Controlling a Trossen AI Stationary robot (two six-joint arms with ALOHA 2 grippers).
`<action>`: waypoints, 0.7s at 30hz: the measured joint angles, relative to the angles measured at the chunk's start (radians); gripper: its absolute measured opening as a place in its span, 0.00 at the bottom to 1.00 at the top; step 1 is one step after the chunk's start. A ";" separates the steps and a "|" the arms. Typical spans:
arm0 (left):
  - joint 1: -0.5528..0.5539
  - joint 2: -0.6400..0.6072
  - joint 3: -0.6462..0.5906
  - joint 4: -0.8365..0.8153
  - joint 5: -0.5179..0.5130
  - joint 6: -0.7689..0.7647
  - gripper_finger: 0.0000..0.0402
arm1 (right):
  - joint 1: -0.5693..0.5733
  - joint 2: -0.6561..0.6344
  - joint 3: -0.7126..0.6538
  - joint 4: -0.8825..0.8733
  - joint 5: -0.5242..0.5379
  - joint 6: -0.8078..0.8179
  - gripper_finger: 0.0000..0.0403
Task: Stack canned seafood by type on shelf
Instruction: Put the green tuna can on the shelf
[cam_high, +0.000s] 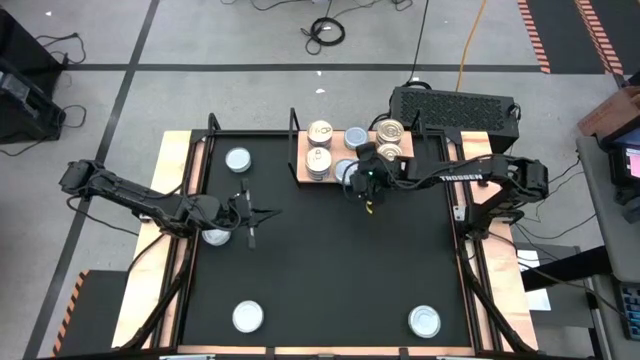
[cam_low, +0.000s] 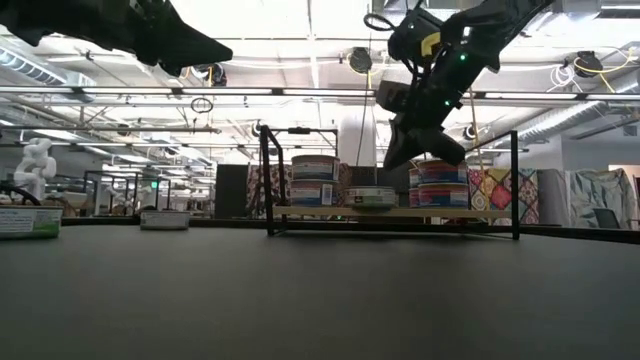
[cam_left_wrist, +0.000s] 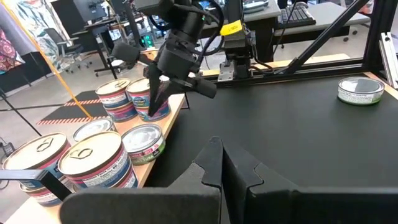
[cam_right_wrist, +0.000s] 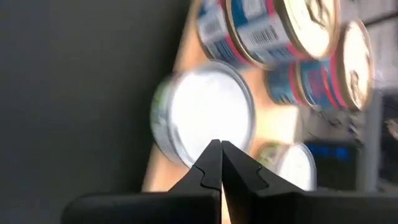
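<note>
Right tool (cam_high: 367, 194) hangs above the near edge of the shelf (cam_high: 300, 176), clenched on nothing; right wrist view shows fingertips (cam_right_wrist: 219, 163) pressed together, tip to tip; a silver-topped tin (cam_right_wrist: 208, 118) lies just below them on the wood, with taller stacks beyond.

Shelf sits at the far middle of the black table (cam_high: 330, 260); on it, per the high view: a cream-topped stack (cam_high: 320, 133) at far left, another cream-topped stack (cam_high: 319, 161) in front of it, a pale blue-silver tin (cam_high: 347, 170) at the near edge beside the right tool, gold-topped stacks (cam_high: 391, 131) at the right end; low view confirms the stacks stand two tins high, the single flat tin (cam_low: 371, 196) between them.

Left tool (cam_high: 247, 214) hovers over the left part of the table, empty, fingers (cam_left_wrist: 214, 163) shut together in the left wrist view; a loose tin (cam_high: 216, 237) lies just beside it, partly under the arm.

More loose tins on the table: far left (cam_high: 238, 159), near left (cam_high: 248, 317), near right (cam_high: 424, 321); all well apart from the shelf.
</note>
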 joint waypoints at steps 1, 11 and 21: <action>0.000 0.000 0.000 0.000 0.000 0.000 0.00 | 0.001 0.000 0.000 0.005 -0.027 0.004 0.00; 0.032 0.000 0.000 0.000 0.000 -0.005 0.00 | -0.011 0.093 0.001 0.096 -0.046 0.039 0.00; 0.035 0.000 0.000 -0.001 0.000 -0.006 0.00 | -0.020 0.143 0.001 0.150 0.009 0.036 0.00</action>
